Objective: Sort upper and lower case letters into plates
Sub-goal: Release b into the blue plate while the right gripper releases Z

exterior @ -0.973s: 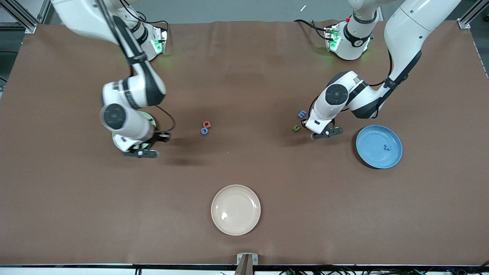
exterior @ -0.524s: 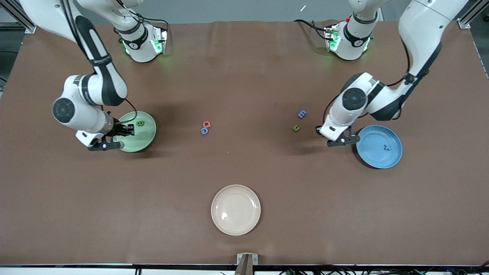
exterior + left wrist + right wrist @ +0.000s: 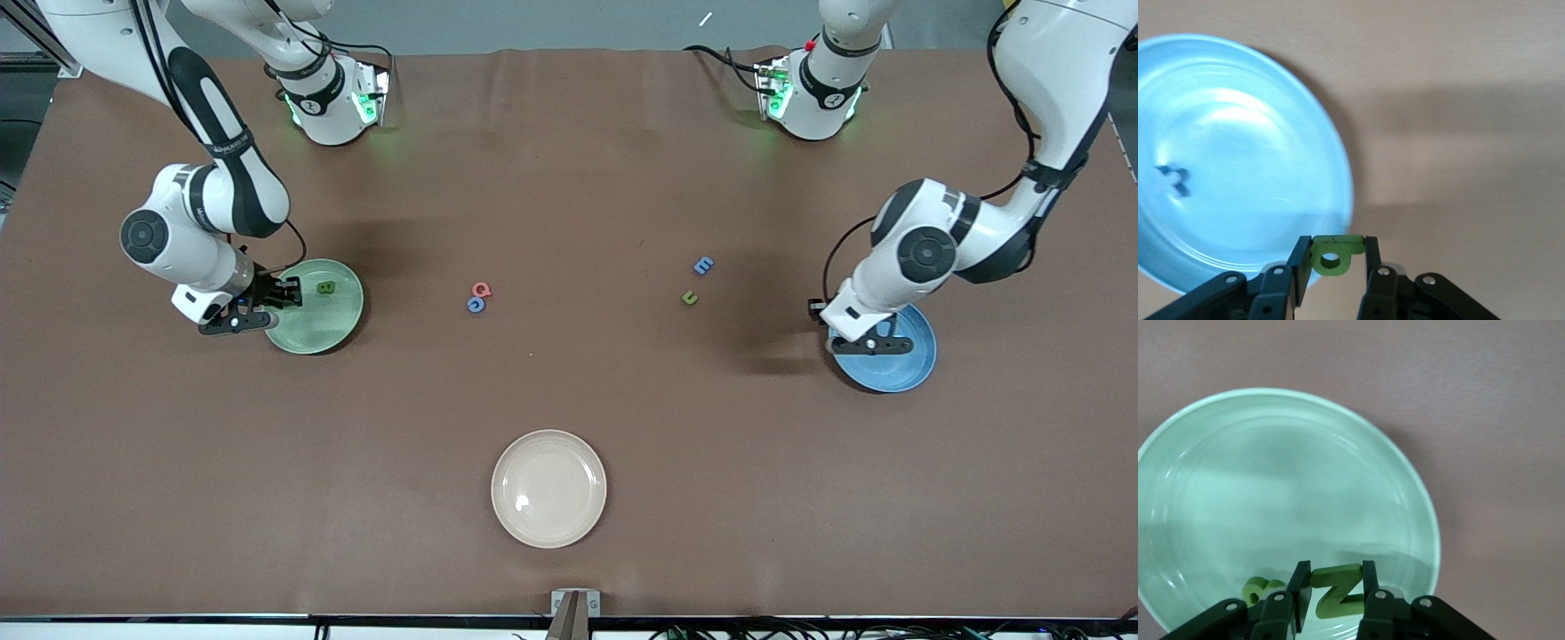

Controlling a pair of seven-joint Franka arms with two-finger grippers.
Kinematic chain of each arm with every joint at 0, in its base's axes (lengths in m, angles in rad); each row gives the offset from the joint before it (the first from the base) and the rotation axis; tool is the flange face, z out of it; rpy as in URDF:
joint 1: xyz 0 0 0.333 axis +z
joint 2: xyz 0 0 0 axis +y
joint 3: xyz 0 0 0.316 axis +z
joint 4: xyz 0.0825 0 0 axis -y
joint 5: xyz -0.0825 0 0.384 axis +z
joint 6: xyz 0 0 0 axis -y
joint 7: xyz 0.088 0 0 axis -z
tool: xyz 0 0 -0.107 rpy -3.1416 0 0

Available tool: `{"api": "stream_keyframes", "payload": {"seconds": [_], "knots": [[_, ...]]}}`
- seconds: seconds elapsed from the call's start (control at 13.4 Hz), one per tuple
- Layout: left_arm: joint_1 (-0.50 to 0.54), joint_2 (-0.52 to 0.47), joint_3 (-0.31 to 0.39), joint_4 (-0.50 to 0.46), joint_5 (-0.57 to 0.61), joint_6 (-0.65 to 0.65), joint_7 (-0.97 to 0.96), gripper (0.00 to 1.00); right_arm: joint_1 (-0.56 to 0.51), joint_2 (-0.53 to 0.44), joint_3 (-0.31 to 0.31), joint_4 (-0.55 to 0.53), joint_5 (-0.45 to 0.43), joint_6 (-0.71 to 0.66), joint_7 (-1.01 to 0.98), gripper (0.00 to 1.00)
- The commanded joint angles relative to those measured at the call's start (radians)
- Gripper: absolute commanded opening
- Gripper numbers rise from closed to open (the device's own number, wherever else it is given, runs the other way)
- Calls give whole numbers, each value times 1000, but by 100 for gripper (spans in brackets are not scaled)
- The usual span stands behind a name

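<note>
My left gripper (image 3: 880, 342) (image 3: 1333, 243) is shut on a small green letter (image 3: 1333, 253) with a round hole, over the rim of the sky blue plate (image 3: 917, 357) (image 3: 1238, 167). A blue letter (image 3: 1174, 180) lies in that plate. My right gripper (image 3: 283, 296) (image 3: 1336, 570) is shut on a green Z (image 3: 1341, 590) over the mint green plate (image 3: 331, 327) (image 3: 1271, 487), where a green letter (image 3: 326, 287) (image 3: 1258, 590) lies. On the table lie a red letter (image 3: 482, 289) touching a blue one (image 3: 476, 305), plus a blue E (image 3: 703, 265) and a green u (image 3: 690, 298).
A cream-white plate (image 3: 548, 488) sits near the front camera's edge of the table, midway between the two arms' ends. Both arm bases (image 3: 333, 98) (image 3: 813, 93) stand along the table's edge farthest from the camera. The brown mat covers the whole table.
The left arm swung from beside the blue E and green u to over the sky blue plate. The right arm shifted toward its own end, uncovering the mint plate. Both grips stayed shut.
</note>
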Motion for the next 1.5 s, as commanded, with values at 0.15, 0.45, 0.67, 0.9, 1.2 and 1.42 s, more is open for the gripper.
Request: {"api": "stream_keyframes", "payload": {"seconds": [0.15, 0.45, 0.67, 0.9, 1.2, 1.42], "knots": [[104, -11, -12, 7, 16, -24, 167, 19, 25, -27, 3, -38, 16, 4, 6, 10], [164, -2, -9, 11, 20, -21, 260, 19, 24, -23, 3, -33, 16, -3, 12, 100], [177, 32, 17, 24, 86, -11, 274, 19, 46, -37, 8, -23, 37, -29, 34, 100], [177, 83, 29, 54, 109, 9, 274, 19, 189, -72, 7, 16, 51, -101, 271, 100], [175, 115, 35, 70, 142, 10, 273, 19, 388, -68, 7, 80, 53, -103, 581, 100], [175, 120, 41, 70, 142, 10, 273, 20, 528, -15, 5, 176, 53, -100, 811, 100]]}}
